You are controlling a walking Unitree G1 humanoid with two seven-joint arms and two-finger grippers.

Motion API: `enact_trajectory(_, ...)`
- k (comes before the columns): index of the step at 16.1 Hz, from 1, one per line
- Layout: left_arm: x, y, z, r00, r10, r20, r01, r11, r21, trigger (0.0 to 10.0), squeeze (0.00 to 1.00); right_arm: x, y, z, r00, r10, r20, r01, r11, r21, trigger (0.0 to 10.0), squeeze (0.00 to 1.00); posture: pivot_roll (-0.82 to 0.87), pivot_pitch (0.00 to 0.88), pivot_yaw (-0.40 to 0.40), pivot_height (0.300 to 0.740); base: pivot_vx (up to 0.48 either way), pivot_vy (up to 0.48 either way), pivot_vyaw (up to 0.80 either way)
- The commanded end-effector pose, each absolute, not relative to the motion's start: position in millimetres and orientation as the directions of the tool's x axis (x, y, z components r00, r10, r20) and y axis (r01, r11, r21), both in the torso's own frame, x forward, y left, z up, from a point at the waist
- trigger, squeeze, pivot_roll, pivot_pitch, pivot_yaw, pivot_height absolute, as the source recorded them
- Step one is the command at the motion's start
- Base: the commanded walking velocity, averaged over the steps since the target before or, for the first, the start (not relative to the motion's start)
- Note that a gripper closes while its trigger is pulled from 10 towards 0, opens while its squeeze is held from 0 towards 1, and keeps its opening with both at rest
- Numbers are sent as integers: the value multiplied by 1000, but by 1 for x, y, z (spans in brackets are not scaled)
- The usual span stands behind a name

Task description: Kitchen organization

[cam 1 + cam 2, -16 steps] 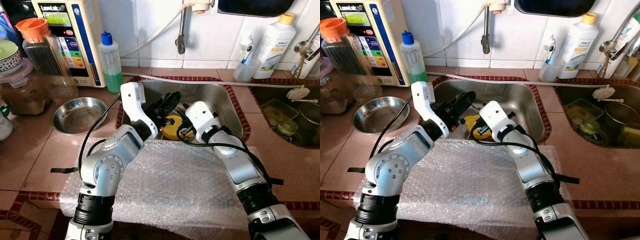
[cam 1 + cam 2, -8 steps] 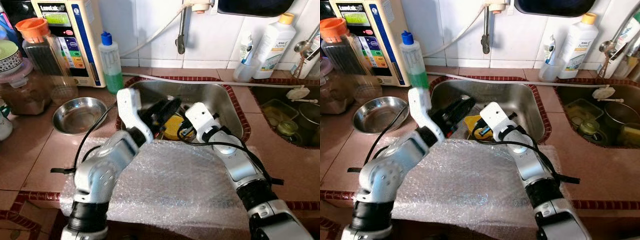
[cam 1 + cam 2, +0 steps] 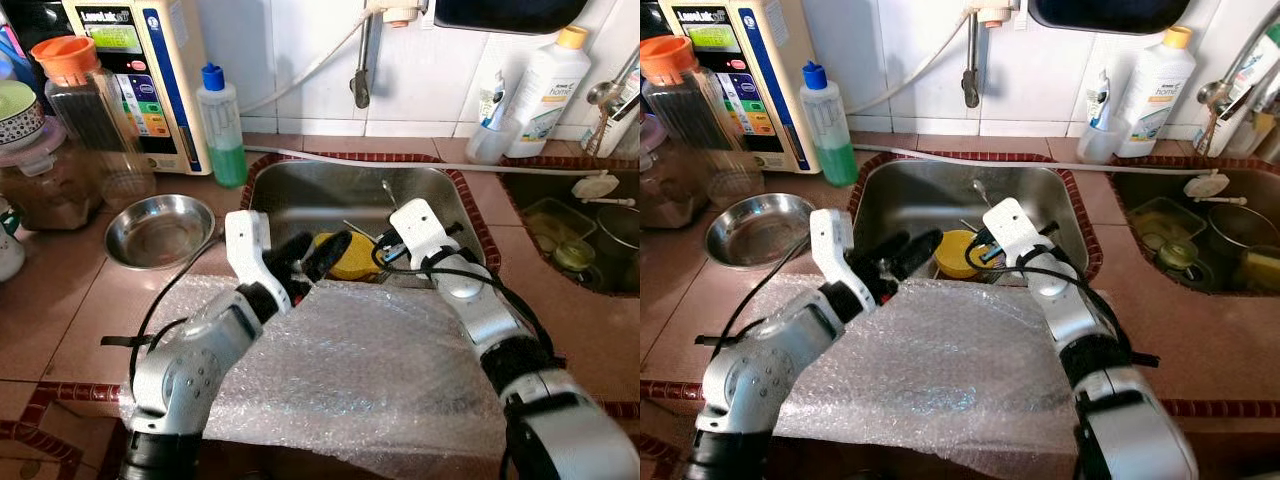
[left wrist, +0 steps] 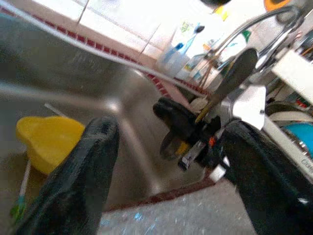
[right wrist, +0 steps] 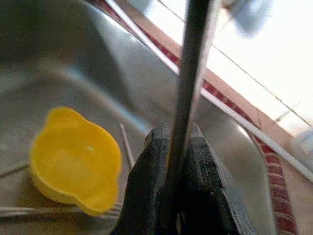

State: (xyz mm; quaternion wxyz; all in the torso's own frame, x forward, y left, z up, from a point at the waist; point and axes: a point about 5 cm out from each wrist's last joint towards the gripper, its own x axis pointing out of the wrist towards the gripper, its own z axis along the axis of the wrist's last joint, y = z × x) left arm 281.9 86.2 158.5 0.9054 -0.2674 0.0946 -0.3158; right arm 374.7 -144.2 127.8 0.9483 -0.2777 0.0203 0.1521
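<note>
Desk (image 3: 70, 300) of reddish tiles w/ a steel sink (image 3: 300, 195) set in it. Bubble wrap sheet (image 3: 360, 370) lies on the desk edge in front of the sink, under both arms. Left of the sink: steel bowl (image 3: 158, 228), green soap bottle (image 3: 222, 125), water purifier (image 3: 140, 70) against the wall, jar w/ orange lid (image 3: 85, 110). Tap pipe (image 3: 362, 60) hangs over the sink's back; white hose (image 3: 420, 165) runs along the back rim. White bottle (image 3: 545, 90) at the wall on the right, second sink (image 3: 590, 240) w/ dishes beside it.

In the sink: yellow cup (image 3: 348, 255) near the front wall, plus thin utensils lying on the bottom beside it.

Right hand (image 5: 177, 161) is over the sink's right part, fingers (image 5: 208, 181) clamped on a metal spoon (image 3: 390, 200); the handle runs up btw. the fingers, bowl end pointing up and toward the back wall. Yellow cup sits below and to the left of that hand, apart from it.

Left hand (image 3: 305, 258) hovers at the sink's front rim, just above the wrap's far edge, fingers (image 4: 80, 181) spread apart, nothing btw. them. The cup is just beyond its tips, not touched.
</note>
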Motion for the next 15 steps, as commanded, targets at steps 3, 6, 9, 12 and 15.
enact_trajectory(3,276,92,151,786,-616,-43,514,691,-508,10000,1000,380,-153,126,961,232,-151,-277,785,-555,0,0,114,61,34,740,0,0,0)
enact_trajectory(6,271,95,142,788,-610,-80,507,718,-477,10000,1000,376,-169,108,958,154,-243,-272,764,-585,2902,0,130,62,26,740,0,0,0)
enact_trajectory(9,269,96,141,783,-614,-97,520,732,-441,10000,1000,370,-185,94,948,88,-307,-255,788,-560,4078,106,144,63,26,740,0,0,0)
enact_trajectory(12,269,97,138,779,-617,-117,532,747,-398,10000,1000,367,-190,90,947,60,-314,-219,839,-499,10000,1000,139,61,30,740,0,0,0)
enact_trajectory(15,270,96,138,779,-617,-116,534,749,-392,10000,1000,367,-189,88,949,43,-312,-139,946,-293,10000,1000,134,58,33,740,0,0,0)
